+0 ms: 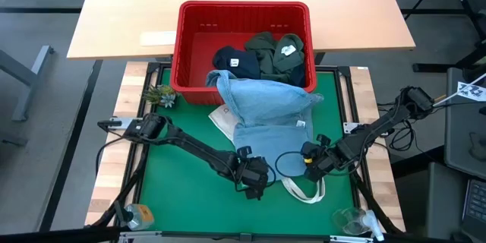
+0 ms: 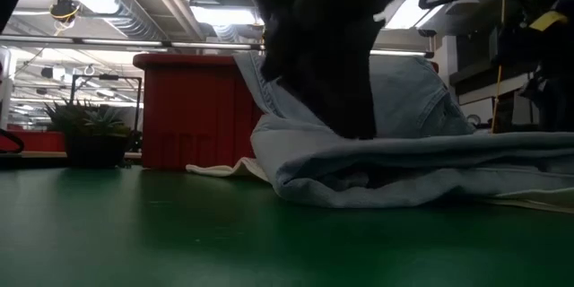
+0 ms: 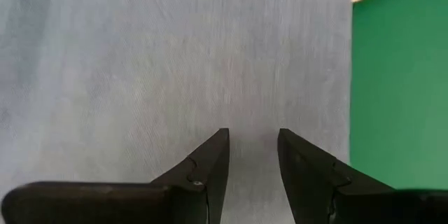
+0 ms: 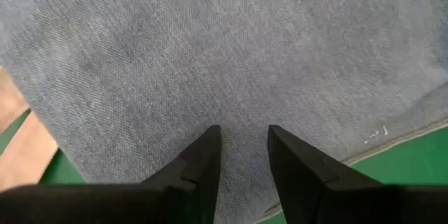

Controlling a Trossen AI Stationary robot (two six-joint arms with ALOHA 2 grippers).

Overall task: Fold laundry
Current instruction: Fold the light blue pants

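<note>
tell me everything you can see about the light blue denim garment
The light blue denim garment is soft, woven cloth, loosely rumpled. Its upper part drapes over the front wall of the red basket; the rest spreads down the green mat, lying on a white tote bag. The left gripper and right gripper sit at its near edge, each with fingers slightly parted over the cloth.
</note>
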